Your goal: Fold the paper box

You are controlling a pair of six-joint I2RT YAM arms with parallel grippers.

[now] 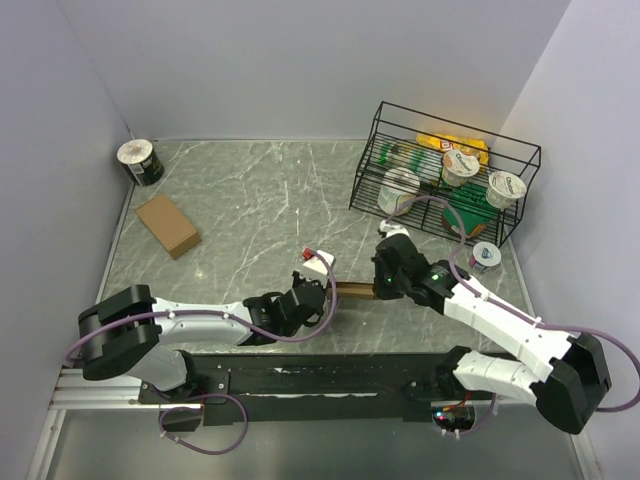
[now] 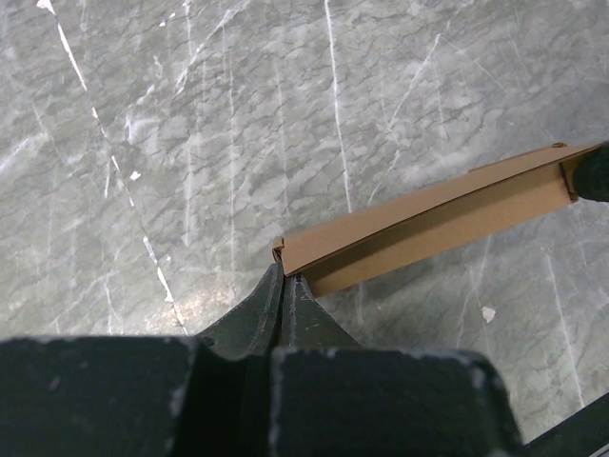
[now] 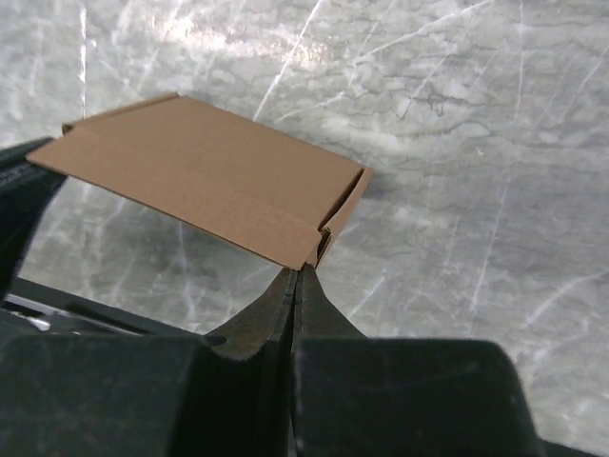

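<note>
Grey marbled bench lies below the paper box, pinched at opposite corners by the closed left gripper and right gripper, where uneven pulling could tear or slip these thin holds.

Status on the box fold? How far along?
Mostly done: the paper box already reads as a flat rectangular box with walls up. In hand: left claw and right claw are each shut on an opposite end, apparently holding it above the table. To do: the end wall by the right claw looks slightly agape; close it, then set the box down.
</note>
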